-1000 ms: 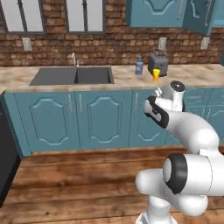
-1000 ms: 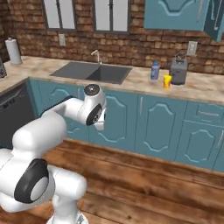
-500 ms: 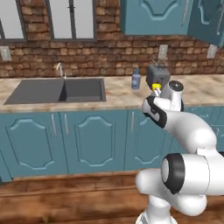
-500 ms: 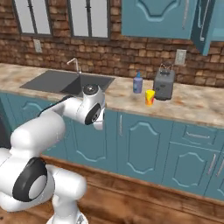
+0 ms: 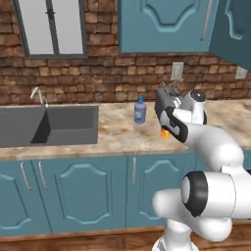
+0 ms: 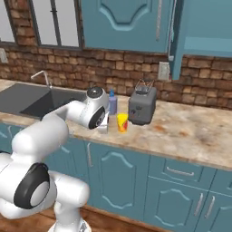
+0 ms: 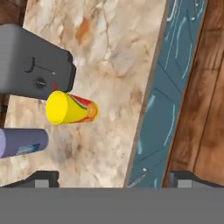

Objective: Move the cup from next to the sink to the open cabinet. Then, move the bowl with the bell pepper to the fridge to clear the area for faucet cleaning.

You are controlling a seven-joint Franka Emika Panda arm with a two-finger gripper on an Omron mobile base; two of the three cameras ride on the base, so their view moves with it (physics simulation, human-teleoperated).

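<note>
- Yellow cup [image 6: 122,122] with an orange-red lower part stands upright on the marbled counter [image 6: 190,131], near its front edge.
- Cup sits between a blue soap bottle [image 6: 112,103] on its left and a grey toaster [image 6: 142,106] on its right, just beside the toaster and a little nearer than both.
- In the hand view the cup [image 7: 70,108] lies between the toaster [image 7: 30,63] and the bottle [image 7: 22,142], touched by nothing.
- Gripper [image 7: 111,177] hangs above the counter edge, its two finger tips set wide apart and holding nothing; the cup is off to one side of them, not between them.
- Arm's white wrist sits just left of the cup in the right base view and covers most of it in the left base view, where a sliver of orange [image 5: 165,132] shows.
- Dark grey sink [image 5: 49,125] with its silver faucet [image 5: 37,95] lies well to the left of the cup.
- Teal wall cabinet [image 6: 204,41] above and right of the toaster stands with its door open, an inner shelf visible.
</note>
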